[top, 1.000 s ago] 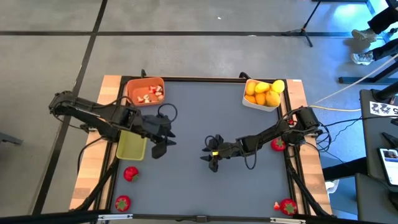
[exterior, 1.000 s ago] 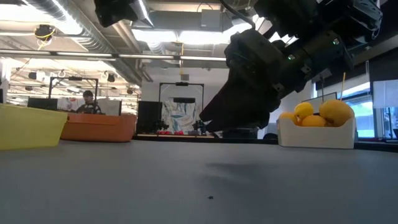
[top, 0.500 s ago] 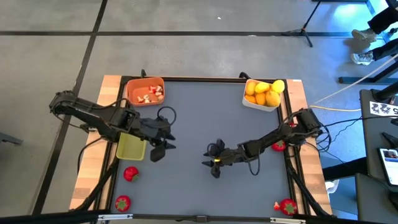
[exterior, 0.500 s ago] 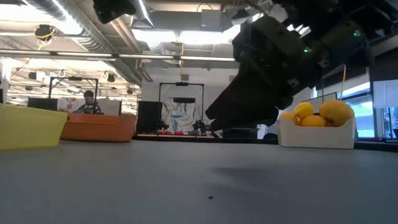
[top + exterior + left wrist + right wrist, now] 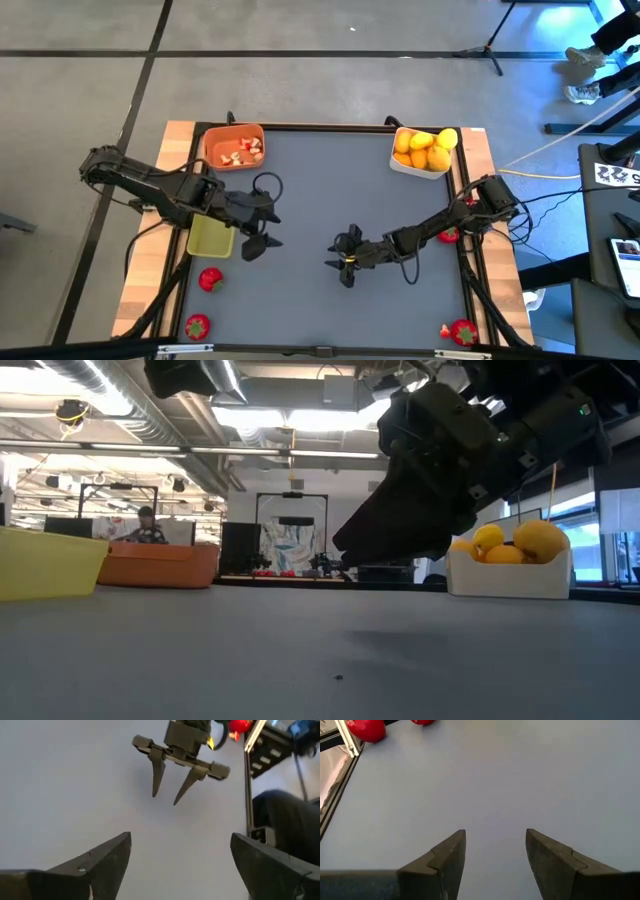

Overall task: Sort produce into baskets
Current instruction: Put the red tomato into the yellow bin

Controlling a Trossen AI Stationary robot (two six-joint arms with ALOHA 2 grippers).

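My left gripper (image 5: pixel 260 231) hangs open above the grey mat beside the yellow-green basket (image 5: pixel 211 236); nothing is between its fingers (image 5: pixel 107 860). My right gripper (image 5: pixel 344 260) is open too, low over the middle of the mat with bare mat between its fingers (image 5: pixel 447 852). It also shows in the left wrist view (image 5: pixel 167 782). Whole red fruits with green tops lie on the mat at the near left (image 5: pixel 210 279) (image 5: pixel 197 326) and at the right (image 5: pixel 447 233) (image 5: pixel 462 332). The orange basket (image 5: pixel 233 146) holds pale-and-red bits. The white basket (image 5: pixel 420 152) is full of yellow and orange citrus.
The baskets stand along the mat's left side and far corners. In the low view the yellow-green basket (image 5: pixel 50 565), the orange basket (image 5: pixel 160 565) and the white basket (image 5: pixel 510 572) are in the background. Wooden strips and the black frame edge the table. A person sits far off in the room.
My left gripper has opened wider while staying beside the yellow-green basket. My right gripper has swung a little toward the table's near edge, still open and low over the mat.
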